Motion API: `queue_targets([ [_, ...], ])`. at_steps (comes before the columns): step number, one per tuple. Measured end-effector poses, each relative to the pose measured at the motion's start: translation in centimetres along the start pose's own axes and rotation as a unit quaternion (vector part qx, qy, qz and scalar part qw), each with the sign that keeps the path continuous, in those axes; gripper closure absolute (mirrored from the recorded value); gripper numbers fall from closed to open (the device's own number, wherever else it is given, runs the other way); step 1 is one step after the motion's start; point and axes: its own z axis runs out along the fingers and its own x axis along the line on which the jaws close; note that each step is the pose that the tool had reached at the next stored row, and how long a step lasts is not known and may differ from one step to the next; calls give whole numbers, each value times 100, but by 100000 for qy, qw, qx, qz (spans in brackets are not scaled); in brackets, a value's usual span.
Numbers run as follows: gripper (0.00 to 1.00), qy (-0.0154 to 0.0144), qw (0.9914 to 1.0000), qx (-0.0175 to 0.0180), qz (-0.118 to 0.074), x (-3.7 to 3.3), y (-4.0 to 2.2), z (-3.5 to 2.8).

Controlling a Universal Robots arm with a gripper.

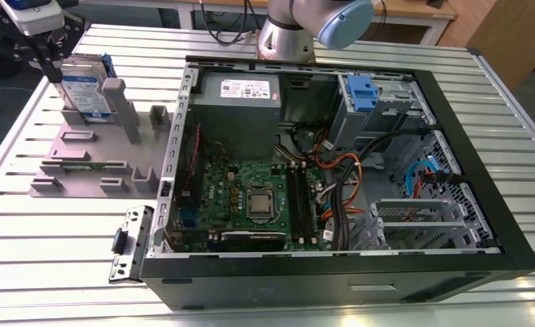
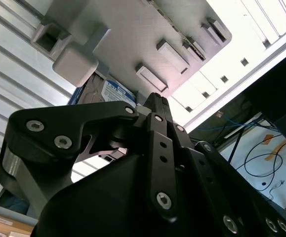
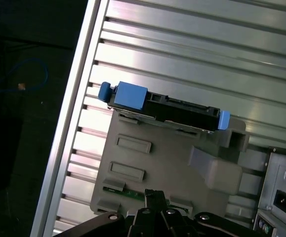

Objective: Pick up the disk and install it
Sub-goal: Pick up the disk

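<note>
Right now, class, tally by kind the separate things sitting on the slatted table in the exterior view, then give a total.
Disk: 1
Grey holder: 1
Computer case: 1
Loose metal bracket: 1
Total: 4

Exterior view: we see even light from above, w/ glare on the table [image 1: 49, 272] slats at its near edge; PC case [image 1: 340, 279] interior dimmer. In the second wrist view slats blow out white, disk [image 2: 114, 93] shaded. First wrist view: soft sheen, dark beyond the table edge.

A robotics workshop — ribbed aluminium bench [image 1: 58, 231]; opened computer tower [image 1: 340, 279]; grey fixture plate [image 1: 76, 160].
</note>
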Motion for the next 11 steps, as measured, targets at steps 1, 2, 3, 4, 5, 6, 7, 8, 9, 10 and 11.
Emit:
queue_targets([
  [1,90,0,100000,1,-62,0,0,0],
  [2,90,3,100000,4,-126,0,0,0],
  [3,90,6,100000,8,-189,0,0,0],
  [4,90,10,100000,12,-258,0,0,0],
  [5,90,10,99999,15,-322,0,0,0],
  [6,90,12,99999,20,-388,0,0,0],
  [7,90,18,99999,23,-455,0,0,0],
  [8,90,18,99999,25,-521,0,0,0],
  [9,90,21,99998,30,-587,0,0,0],
  [10,90,22,99998,34,-650,0,0,0],
  [11,90,26,99997,38,-719,0,0,0],
])
